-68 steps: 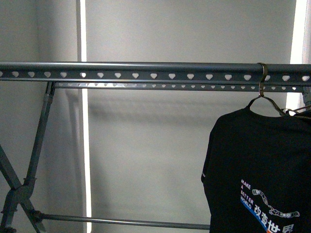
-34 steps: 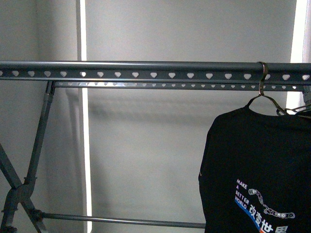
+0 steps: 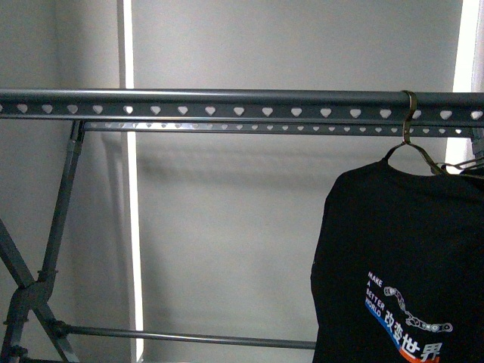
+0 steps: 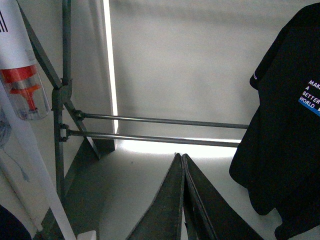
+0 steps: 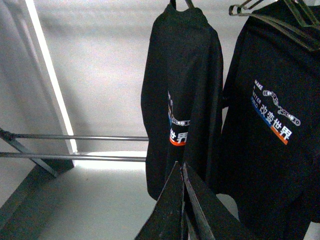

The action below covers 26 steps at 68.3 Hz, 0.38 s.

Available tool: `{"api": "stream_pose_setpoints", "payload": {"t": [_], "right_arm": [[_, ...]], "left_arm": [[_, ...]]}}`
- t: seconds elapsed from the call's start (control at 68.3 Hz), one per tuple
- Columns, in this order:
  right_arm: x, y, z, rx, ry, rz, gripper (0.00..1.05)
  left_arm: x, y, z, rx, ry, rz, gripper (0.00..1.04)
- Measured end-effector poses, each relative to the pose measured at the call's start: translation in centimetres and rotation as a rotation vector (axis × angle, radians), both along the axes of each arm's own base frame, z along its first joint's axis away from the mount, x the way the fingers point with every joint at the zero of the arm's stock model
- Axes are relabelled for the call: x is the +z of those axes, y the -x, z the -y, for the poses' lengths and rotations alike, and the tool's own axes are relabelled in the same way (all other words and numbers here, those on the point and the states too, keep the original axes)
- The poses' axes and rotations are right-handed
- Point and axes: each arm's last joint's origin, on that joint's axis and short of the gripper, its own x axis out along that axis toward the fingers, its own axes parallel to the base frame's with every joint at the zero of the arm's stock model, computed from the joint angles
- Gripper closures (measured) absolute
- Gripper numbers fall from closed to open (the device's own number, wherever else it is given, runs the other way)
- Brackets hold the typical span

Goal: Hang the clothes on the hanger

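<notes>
As seen from the front, between the arms:
Rack [image 3: 227,102]: dark grey, long horizontal rail punched with heart-shaped holes, spans the whole width; second thinner punched rail just behind and below; crossed legs at far left, low crossbar running right.
T-shirt [image 3: 401,265]: black, short-sleeved, hangs at the right end of the rail; white "MAKE A BETTER WORLD" text and blue-orange characters low on the front.
Wire hanger [image 3: 409,125]: thin, hooked over the rail, shoulders inside the shirt's collar.
Arms: neither in view here.

As seen from the left wrist:
Left gripper [image 4: 181,200]: dark fingers pressed together, tips touching, nothing between them; points toward the rack's low bars.
Crossbars [image 4: 160,129]: two parallel rods, joined to the crossed legs at one side.
T-shirt [image 4: 280,125]: off to one side of the gripper, well apart from it; sleeve and part of the printed text showing.
White tube [image 4: 20,60]: pale, with an orange-red part, near the legs; kind cannot be told.

As seen from the right wrist:
Right gripper [image 5: 182,205]: fingers shut tight against each other, holding nothing.
T-shirt [image 5: 272,120]: printed front facing the camera, hanging beyond the gripper, not touching it.
Second black shirt [image 5: 182,100]: beside the first, turned edge-on, similar print partly visible.
Crossbars [image 5: 75,147]: two rods low behind the shirts.
</notes>
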Motion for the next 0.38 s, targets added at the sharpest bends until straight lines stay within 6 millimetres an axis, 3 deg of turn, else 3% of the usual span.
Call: {"api": "stream_pose_setpoints", "payload": {"t": [0.19, 0.22, 0.381], "right_arm": [[-0.2, 1.0, 0.0, 0.0, 0.0, 0.001, 1.02], [-0.21, 1.0, 0.0, 0.0, 0.002, 0.001, 1.01], [-0.2, 1.0, 0.0, 0.0, 0.002, 0.001, 0.7]], "left_arm": [[0.01, 0.01, 0.0, 0.0, 0.001, 0.002, 1.0], [0.01, 0.01, 0.0, 0.0, 0.0, 0.002, 0.94], [0.01, 0.01, 0.0, 0.0, 0.0, 0.002, 0.62]]}}
